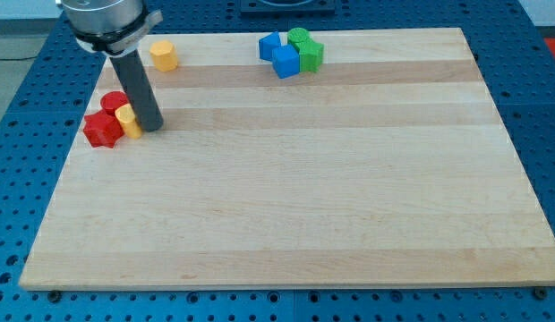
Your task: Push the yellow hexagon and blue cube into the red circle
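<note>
My tip (153,126) rests on the board at the view's left. It touches the right side of a small yellow block (126,119). That block sits between the red circle (113,100) above it and a red star-like block (100,131) to its lower left. The yellow hexagon (163,55) stands apart near the view's top left, above my tip. The blue cube (286,62) lies at the view's top middle, far to the right of my tip. The rod hides part of the small yellow block.
A second blue block (270,46) and two green blocks (300,38) (312,56) are packed against the blue cube. The wooden board (295,197) lies on a blue perforated table; its left edge runs close to the red blocks.
</note>
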Controlling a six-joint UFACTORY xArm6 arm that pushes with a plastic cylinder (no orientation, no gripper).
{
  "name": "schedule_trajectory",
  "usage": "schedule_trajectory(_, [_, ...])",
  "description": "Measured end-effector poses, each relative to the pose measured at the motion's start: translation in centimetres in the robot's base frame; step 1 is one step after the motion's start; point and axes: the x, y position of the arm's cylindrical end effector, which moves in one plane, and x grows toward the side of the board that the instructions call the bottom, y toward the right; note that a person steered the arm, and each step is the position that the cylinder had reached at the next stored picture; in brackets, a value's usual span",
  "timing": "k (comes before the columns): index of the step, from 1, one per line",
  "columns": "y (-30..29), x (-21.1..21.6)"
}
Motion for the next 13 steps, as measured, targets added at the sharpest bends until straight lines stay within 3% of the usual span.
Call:
schedule_trajectory(1, [0.3, -0.1])
schedule_trajectory(5, [7.7, -17.9])
schedule_trajectory(6, [2.3, -18.5])
schedule_trajectory(8, [-0.7, -12.3])
schedule_trajectory(11, [-5.4, -10.1])
schedule_trajectory(13, [-5.2, -7.5])
